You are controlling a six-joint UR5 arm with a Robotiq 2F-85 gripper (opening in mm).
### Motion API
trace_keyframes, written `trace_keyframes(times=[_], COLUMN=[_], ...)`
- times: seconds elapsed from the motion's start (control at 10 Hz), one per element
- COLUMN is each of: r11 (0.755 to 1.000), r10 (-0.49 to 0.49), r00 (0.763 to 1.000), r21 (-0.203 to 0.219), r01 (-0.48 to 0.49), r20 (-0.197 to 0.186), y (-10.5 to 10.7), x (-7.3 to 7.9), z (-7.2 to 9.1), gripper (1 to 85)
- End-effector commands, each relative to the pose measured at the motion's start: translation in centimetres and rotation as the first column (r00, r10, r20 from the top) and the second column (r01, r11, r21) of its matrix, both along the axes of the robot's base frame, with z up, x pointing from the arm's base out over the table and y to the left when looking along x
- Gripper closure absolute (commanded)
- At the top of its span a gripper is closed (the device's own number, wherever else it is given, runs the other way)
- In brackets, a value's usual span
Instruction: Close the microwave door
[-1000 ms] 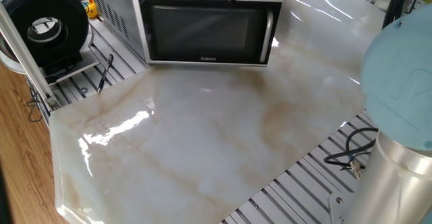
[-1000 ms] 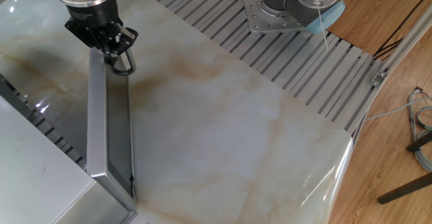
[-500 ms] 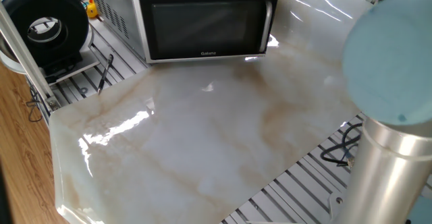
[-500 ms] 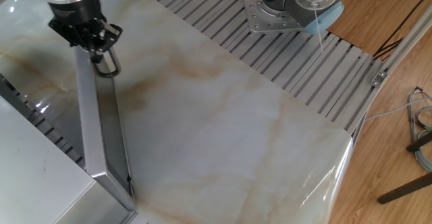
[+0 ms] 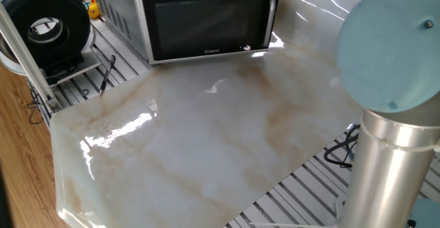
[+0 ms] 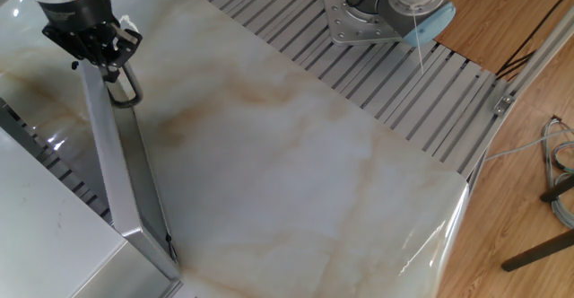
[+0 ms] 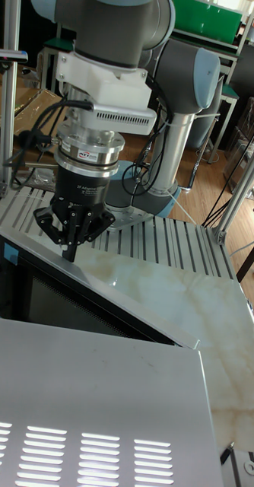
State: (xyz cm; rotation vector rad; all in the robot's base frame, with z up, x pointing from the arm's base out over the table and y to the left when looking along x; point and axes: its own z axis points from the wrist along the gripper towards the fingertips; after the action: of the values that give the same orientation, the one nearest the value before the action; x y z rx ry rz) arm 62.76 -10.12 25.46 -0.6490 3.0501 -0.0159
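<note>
here the pressed-together fingers (image 7: 69, 249) touch the top edge of the nearly closed microwave door (image 5: 206, 25)

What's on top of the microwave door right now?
The pincer presses on the top edge of the microwave door, near its handle end. The pincer is shut. Nothing else shows there.

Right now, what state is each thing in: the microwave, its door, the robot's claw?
Microwave: upright on the table, not fully shut.
Door: partly open, swung most of the way toward closed.
Gripper: pressed against the door's top edge near the handle; it is shut.
</note>
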Motion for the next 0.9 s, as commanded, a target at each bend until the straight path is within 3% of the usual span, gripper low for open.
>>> trace_keyframes(times=[0.0,0.4,0.8], r11=[1.000,1.000,0.998], r10=[-0.019,0.027,0.068], r00=[1.000,1.000,0.998], r21=[0.018,-0.010,-0.013], r01=[0.019,-0.027,-0.068], r20=[0.002,0.011,-0.004], y=[0.2,-1.1,-1.6], x=[-0.2,1.5,2.7], z=[0.2,0.1,0.1], gripper=[84.3,84.3,84.3])
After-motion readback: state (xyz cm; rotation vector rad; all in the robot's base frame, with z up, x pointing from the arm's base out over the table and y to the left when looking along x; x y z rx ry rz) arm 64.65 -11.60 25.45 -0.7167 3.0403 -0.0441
